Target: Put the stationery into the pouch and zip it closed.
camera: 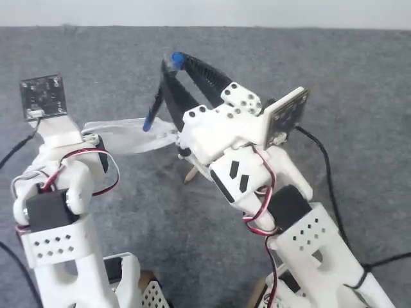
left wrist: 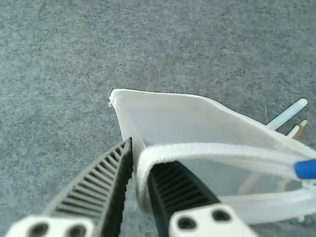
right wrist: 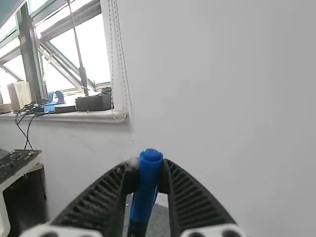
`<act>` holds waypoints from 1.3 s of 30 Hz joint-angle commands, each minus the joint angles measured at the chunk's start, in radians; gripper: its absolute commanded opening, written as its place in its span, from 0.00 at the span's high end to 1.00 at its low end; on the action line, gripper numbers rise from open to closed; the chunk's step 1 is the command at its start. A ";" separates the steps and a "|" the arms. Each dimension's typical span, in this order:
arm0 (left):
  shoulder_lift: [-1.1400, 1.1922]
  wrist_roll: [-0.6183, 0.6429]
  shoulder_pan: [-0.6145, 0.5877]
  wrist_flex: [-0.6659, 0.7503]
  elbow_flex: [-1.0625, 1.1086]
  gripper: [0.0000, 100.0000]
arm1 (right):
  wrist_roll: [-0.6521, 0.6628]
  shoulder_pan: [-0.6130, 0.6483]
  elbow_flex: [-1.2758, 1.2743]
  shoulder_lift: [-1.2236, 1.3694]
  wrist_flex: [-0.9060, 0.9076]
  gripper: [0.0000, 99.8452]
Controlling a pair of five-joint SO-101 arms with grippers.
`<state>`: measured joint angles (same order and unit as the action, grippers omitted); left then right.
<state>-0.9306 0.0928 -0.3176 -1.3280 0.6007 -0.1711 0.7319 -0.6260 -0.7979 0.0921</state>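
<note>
Squarely, blue pen (right wrist: pixel 144 197) sits pinched inside right end effector (right wrist: pixel 148 167).

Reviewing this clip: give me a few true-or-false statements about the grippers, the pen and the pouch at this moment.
1. The right gripper is shut on the blue pen. True.
2. The pouch is zipped closed. False: its mouth gapes open.
3. The left gripper clamps the pouch's rim. True.
4. The blue pen lies flat on the table. False: it is held up off the grey carpet, with its lower end at the pouch.
</note>
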 commanded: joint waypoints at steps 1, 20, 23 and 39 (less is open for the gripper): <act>-0.011 -0.009 0.006 0.038 -0.019 0.99 | 0.037 0.015 0.005 -0.015 -0.028 0.99; -0.011 -0.009 0.006 0.038 -0.024 0.99 | 0.035 0.051 -0.075 -0.202 -0.018 0.99; -0.011 -0.009 0.006 0.038 -0.024 0.99 | 0.035 0.059 -0.130 -0.202 -0.074 0.99; -0.011 -0.009 0.006 0.038 -0.024 0.99 | 0.110 0.051 -0.203 -0.001 -0.248 0.99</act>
<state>-0.9306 0.0928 -0.3176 -1.3280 0.6007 -0.0867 0.7871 -0.8378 -0.8132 -0.1350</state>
